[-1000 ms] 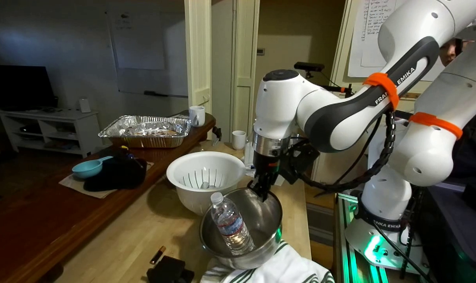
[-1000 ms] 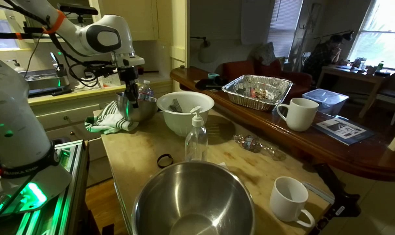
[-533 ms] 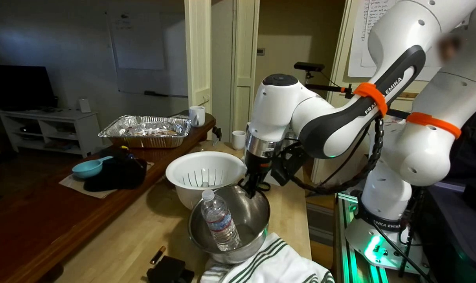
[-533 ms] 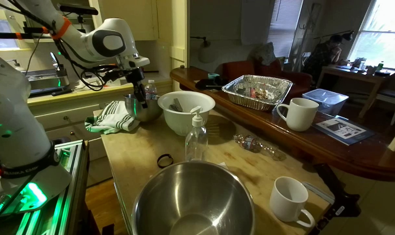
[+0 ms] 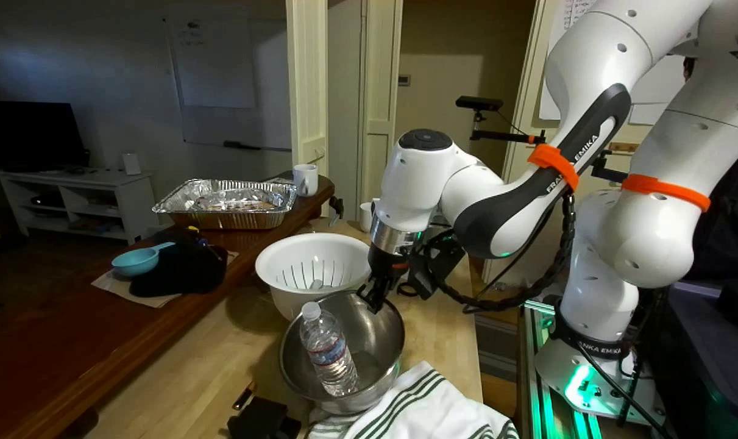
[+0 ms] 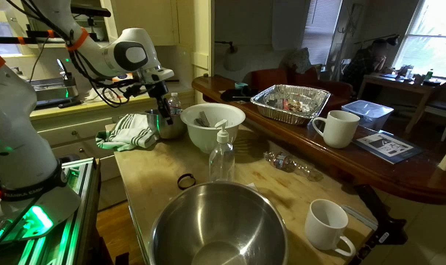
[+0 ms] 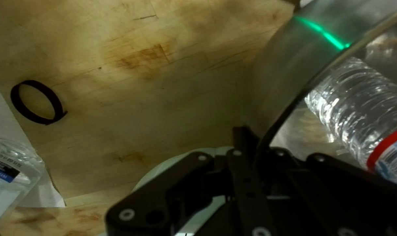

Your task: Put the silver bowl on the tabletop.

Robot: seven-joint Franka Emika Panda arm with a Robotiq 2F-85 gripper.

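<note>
The silver bowl [image 5: 378, 341] is a shiny steel mixing bowl with a clear water bottle [image 5: 329, 356] leaning in it. It shows in both exterior views [image 6: 174, 133] and at the right of the wrist view [image 7: 293, 62]. My gripper [image 5: 372, 302] is shut on its rim, with one finger inside and one outside [image 7: 250, 141]. The bowl is slightly tilted, over or on the light wooden tabletop [image 5: 445, 329], beside the striped towel [image 5: 436, 408]. I cannot tell whether its base touches the tabletop or the towel edge. The bowl's underside is hidden.
The white slotted bowl [image 5: 314, 256] stands against or very near the silver bowl. A black box [image 5: 262, 421] lies in front. Another large steel bowl [image 6: 219, 221], a pump bottle [image 6: 223, 162], a black ring [image 6: 186, 181] and a white mug [image 6: 324, 224] stand farther along. A raised dark counter [image 5: 100, 347] borders the tabletop.
My gripper has carried the silver bowl with its bottle away from the towel, toward the white bowl, and slightly downward. The white bowl has shifted a little the same way.
</note>
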